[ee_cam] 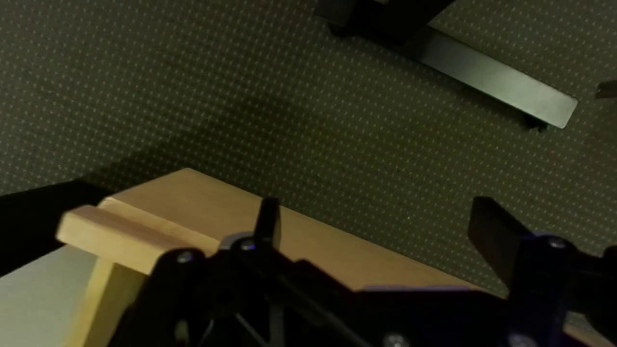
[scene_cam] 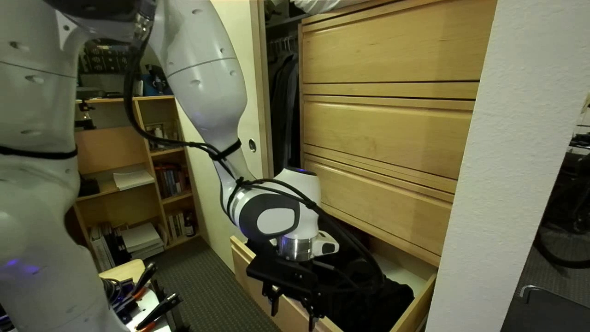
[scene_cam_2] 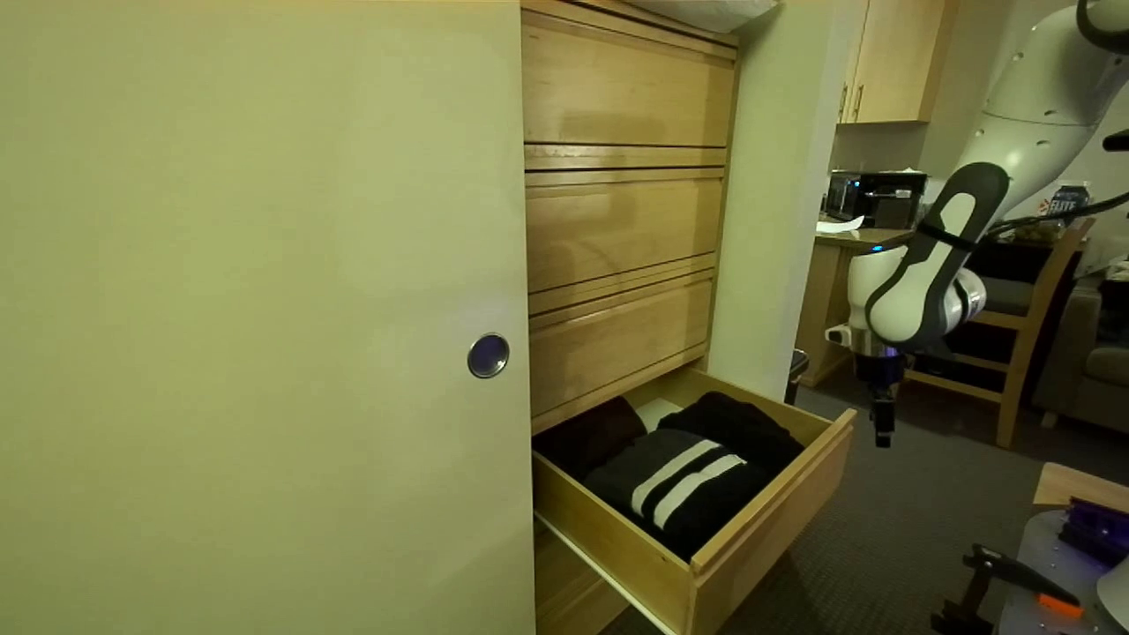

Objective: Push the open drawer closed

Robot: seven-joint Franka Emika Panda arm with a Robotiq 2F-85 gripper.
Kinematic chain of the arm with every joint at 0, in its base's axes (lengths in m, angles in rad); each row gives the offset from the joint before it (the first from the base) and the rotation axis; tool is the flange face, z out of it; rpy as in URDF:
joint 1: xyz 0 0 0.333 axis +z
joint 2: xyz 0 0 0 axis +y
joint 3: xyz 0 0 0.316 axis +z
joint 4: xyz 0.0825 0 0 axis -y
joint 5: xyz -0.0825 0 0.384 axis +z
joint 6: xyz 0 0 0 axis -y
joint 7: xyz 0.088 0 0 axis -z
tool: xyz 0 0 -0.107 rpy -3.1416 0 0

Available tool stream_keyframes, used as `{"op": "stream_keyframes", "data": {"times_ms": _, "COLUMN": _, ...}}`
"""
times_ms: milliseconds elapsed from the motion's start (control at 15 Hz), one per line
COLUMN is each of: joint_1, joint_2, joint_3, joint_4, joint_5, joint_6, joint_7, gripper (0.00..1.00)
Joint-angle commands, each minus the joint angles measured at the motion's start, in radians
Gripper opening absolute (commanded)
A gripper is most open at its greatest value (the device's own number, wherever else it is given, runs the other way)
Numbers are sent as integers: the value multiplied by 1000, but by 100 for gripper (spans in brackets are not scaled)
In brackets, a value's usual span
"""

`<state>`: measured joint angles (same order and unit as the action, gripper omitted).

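the open drawer (scene_cam_2: 776, 529) is blond wood, plain-fronted, thin-sided; the pincer (ee_cam: 376, 207) is spread wide.

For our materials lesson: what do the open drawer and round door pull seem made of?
The open drawer: probably wood by its blond tone and faint streaks; smooth, perhaps lacquered. The round door pull: likely polished metal by its gleaming rim, or plated plastic.

Across the wrist view's upper half we see dark grey, pale-dotted carpet (ee_cam: 366, 144). At upper right a flat, silvery metal bar (ee_cam: 501, 77) stands low on it, a small black foot (ee_cam: 535, 123) beneath its end. At right in an exterior view we find a light wooden chair (scene_cam_2: 1014, 384) on the carpet; at left in an exterior view, a blond wooden bookcase (scene_cam: 108, 147).
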<state>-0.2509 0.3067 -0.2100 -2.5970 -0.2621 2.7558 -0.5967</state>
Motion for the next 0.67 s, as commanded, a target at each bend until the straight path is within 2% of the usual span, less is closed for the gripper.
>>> {"op": "stream_keyframes", "data": {"times_ms": 0, "joint_1": 34, "joint_2": 55, "joint_3": 75, "joint_4": -49, "joint_5": -6, "joint_6": 49, "joint_7": 32, "gripper": 100}}
{"op": "stream_keyframes", "data": {"times_ms": 267, "joint_1": 91, "joint_2": 114, "joint_3": 149, "joint_4": -61, "joint_5": -16, "joint_6": 123, "joint_7": 78, "gripper": 100}}
{"op": "stream_keyframes", "data": {"times_ms": 600, "joint_1": 184, "joint_2": 176, "joint_3": 150, "joint_4": -45, "joint_5": -55, "joint_6": 238, "joint_7": 123, "gripper": 100}}
